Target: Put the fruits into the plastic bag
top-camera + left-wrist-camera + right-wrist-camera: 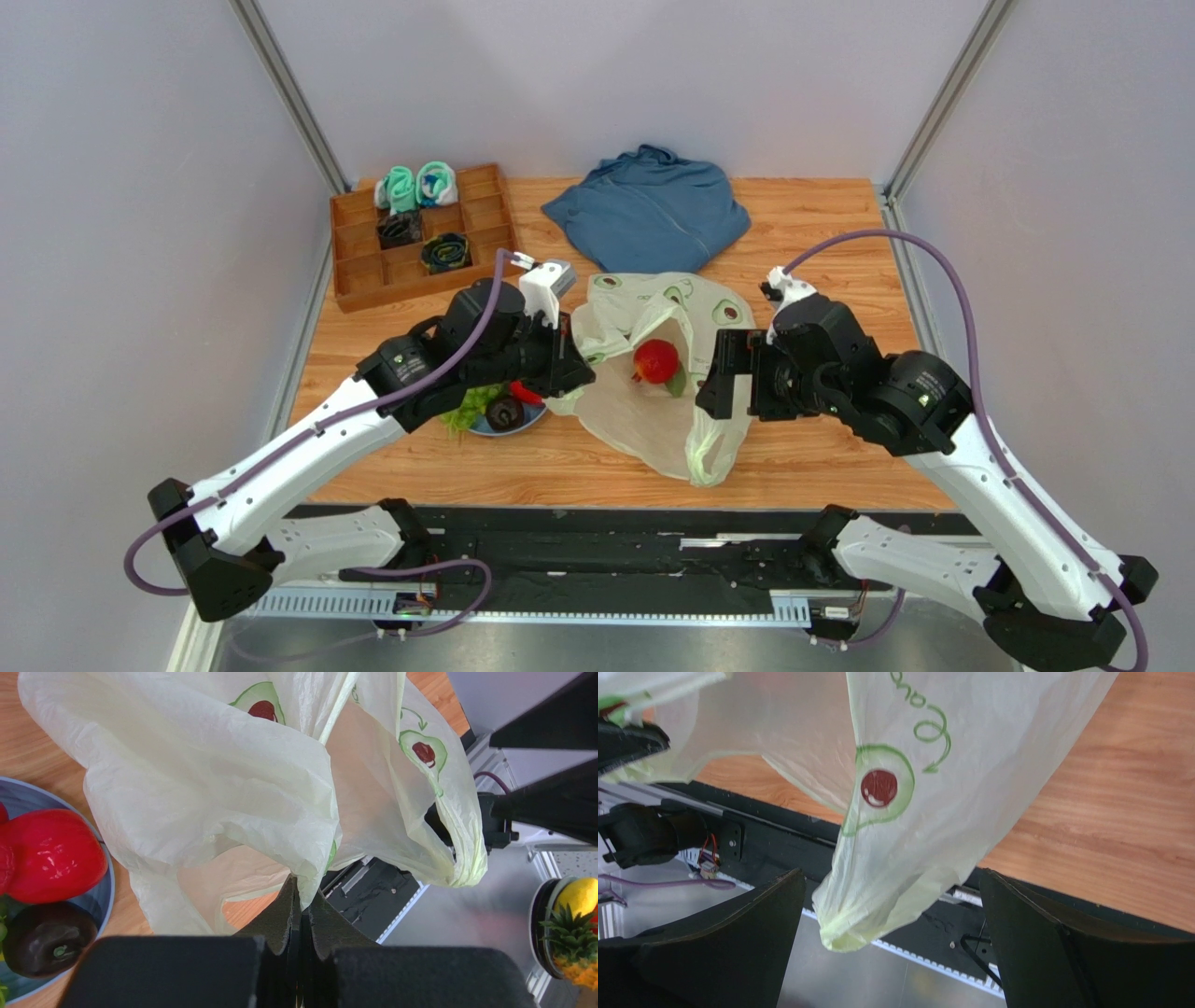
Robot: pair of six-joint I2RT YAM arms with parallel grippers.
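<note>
Walls (pixel 140 210), pale grey, close the table (pixel 842 238) on the left, right and far sides. The surface is orange-brown wood grain, with a black rail along the near edge. Two white-and-black arms reach from the near edge toward the middle.

Plastic bag (pixel 631 406) (pixel 210 777) (pixel 934 833): one, pale green and crinkled, mid-table between the grippers. Its long axis runs from far-left to near-right. One handle loop (pixel 709 455) (pixel 878 910) points near-right. Cannot tell which end of the bag lies at the far side.

Garment (pixel 645 210): one, blue, far centre, just beyond the bag.

Tray (pixel 421 290): one, wooden and divided, far left.

Plate (pixel 491 429) (pixel 103 882): one, blue-grey, near left, just beside the bag and partly under the left arm.

Left gripper (pixel 572 367) (pixel 302 896): fingers pressed together on a fold of the bag's left edge, the film lifted off the wood.

Right gripper (pixel 716 378) (pixel 891 875): fingers spread wide. The loop hangs in the gap between them; contact with either finger cannot be told.

Fruits:
- One red fruit (pixel 654 361) sits mid-bag; whether it is inside or on top of the film is unclear.
- The plate holds two glossy red ones (pixel 49 854).
- One dark avocado (pixel 505 413) (pixel 45 938) is also on the plate.
- One green bunch of grapes (pixel 470 409) lies at the plate's left side.

Socks (pixel 400 186): four rolled in the tray. Two teal-and-white ones are in the far compartments, and two black ones sit nearer.
</note>
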